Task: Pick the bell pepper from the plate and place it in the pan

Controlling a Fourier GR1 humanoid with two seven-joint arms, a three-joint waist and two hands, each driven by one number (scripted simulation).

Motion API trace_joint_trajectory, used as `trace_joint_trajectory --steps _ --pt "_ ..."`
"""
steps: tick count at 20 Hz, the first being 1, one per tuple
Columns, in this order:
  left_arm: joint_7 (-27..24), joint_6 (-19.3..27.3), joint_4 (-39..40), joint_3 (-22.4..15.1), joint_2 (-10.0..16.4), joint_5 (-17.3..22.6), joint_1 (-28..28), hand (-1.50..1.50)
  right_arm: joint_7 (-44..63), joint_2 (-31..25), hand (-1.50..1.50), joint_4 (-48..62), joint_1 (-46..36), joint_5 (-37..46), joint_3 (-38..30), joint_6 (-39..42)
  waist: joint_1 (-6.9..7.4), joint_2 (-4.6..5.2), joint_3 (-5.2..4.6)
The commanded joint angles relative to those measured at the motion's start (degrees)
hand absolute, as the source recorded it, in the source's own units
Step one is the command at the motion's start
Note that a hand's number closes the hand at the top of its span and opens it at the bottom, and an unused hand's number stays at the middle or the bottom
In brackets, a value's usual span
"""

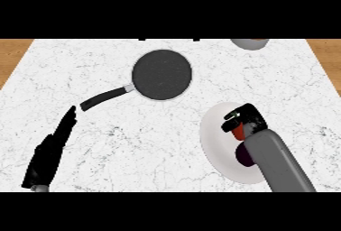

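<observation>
- Bell pepper (237, 131): only a red sliver shows, on the plate (213, 135) at the right of the counter (133, 149), tucked under the right hand (246, 118).
- Right hand: sits on top of the pepper with its fingers curled down round it. It reads as a grasp, and most of the pepper is hidden.
- I can't tell whether the pepper is off the plate yet. It is over the plate's upper part either way.
- There is a dark patch on the plate beside the forearm, and I can't tell what it is.
- Step, my read: pick phase, grasp made, lift and carry not yet done.
- Pan (162, 74): up and to the left of the plate, well apart from it, with nothing in it. Its handle (103, 98) points down-left.
- Next move calls for lifting straight up to clear the plate rim, travelling up-left over the pan's middle, lowering, then letting go.
- Left hand (48, 153): at the left, fingers straight and released, holding nothing. Its tips are near the handle's end, out of the carry path.
</observation>
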Motion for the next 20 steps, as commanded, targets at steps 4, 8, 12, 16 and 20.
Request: trace_joint_trajectory --steps 4,8,12,16,20 --pt "0.2 -0.7 -1.0 0.2 -0.2 -0.6 0.7 0.0 12.1 6.4 1.5 -2.9 3.6 9.1 3.7 -8.2 0.07 0.66 0.92" --pt "-0.6 -0.2 0.8 0.4 -0.4 -0.9 1.0 0.0 18.2 9.4 1.5 -7.2 7.5 18.9 11.1 -14.0 -0.73 -0.01 0.7" --pt "1.3 1.0 -0.4 1.4 -0.3 -1.2 0.7 0.0 18.3 8.5 1.5 -7.8 6.7 34.7 10.3 -12.8 -2.1 -0.54 0.59" --pt "0.5 0.6 1.2 2.0 0.1 -1.1 1.1 0.0 18.3 6.4 1.5 -12.1 1.8 50.2 13.8 -9.0 -1.98 -0.65 0.51" --pt "-1.1 -1.1 1.2 2.3 0.4 0.1 1.7 0.0 18.3 8.8 1.5 -15.5 -4.5 62.1 13.9 -2.4 -0.74 -0.15 0.68"
